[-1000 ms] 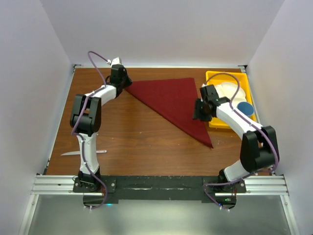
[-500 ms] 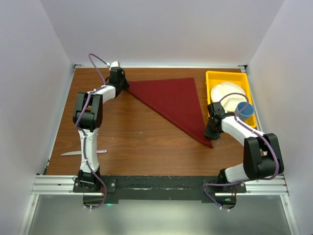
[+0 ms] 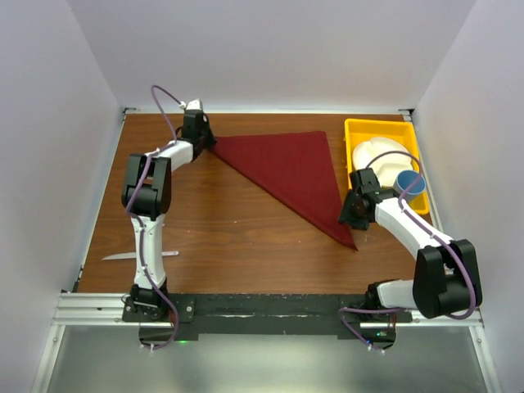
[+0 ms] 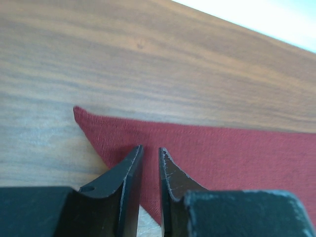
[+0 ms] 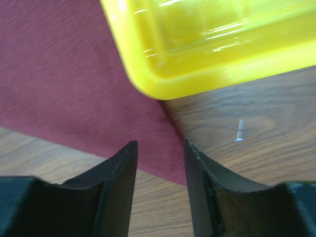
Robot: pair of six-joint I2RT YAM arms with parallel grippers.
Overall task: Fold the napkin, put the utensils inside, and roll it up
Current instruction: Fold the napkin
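Maroon napkin (image 3: 286,168) unmoved; R claw (image 5: 159,144), half-open, now nearer its tip; L claw (image 4: 149,148) narrow at corner.

The left arm (image 3: 146,239) crosses the utensil (image 3: 115,257), hiding its middle.

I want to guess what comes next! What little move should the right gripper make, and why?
Probably lower the right gripper and pinch the napkin at its near tip. Its jaws stand open over that tip, beside the yellow bin, and the cloth is only a triangle so far.
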